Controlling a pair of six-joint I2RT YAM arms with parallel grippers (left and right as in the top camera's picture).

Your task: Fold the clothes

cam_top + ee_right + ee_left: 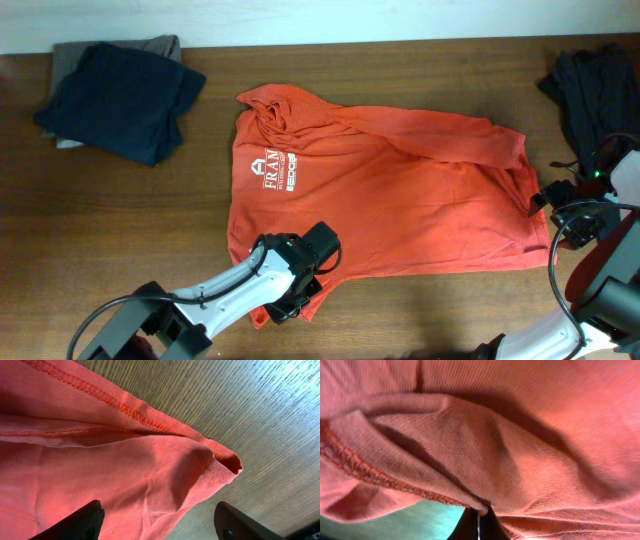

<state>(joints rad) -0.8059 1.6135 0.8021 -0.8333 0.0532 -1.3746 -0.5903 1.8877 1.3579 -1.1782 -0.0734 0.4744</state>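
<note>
Left wrist view: the T-shirt fills the frame and runs off every edge. The left gripper shows only as a dark sliver at the bottom edge, its tips buried in cloth. A teal patch at lower left is too blurred to identify.

Right wrist view: both fingers of the right gripper are cut by the bottom edge.

Overhead: the smaller lines of the white lettering are too small to read (only the largest is partly legible). A grey cloth lies mostly hidden under a navy garment. A dark garment is cut by the right edge.
</note>
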